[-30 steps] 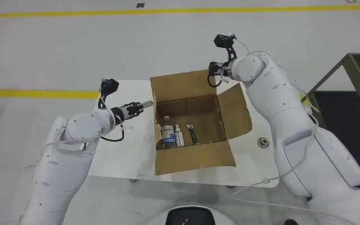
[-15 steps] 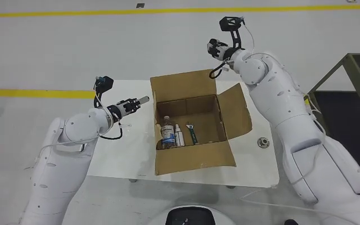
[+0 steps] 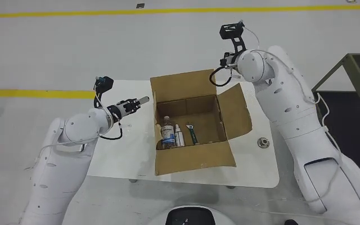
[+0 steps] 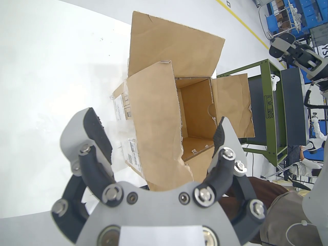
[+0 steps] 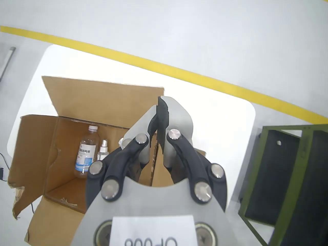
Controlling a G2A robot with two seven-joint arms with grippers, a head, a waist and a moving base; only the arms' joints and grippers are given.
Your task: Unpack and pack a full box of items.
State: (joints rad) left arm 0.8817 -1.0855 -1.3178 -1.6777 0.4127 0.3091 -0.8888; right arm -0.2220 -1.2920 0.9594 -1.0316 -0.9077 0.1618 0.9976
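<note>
Brown cardboard box (image 3: 194, 158) sits flaps-open on the white tabletop (image 3: 124, 152), with a clear blue-labelled bottle (image 3: 167, 134), a small white spray bottle (image 3: 179, 135) and a slim tool (image 3: 192, 134) inside. Left hand (image 3: 145, 100) is spread wide and empty beside the box's left flap. Right hand (image 5: 160, 111) is clenched on nothing above its far right corner.

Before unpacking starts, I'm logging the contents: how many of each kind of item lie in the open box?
Large bottle: 1
Small spray bottle: 1
Wrench: 1
Total in the box: 3
</note>
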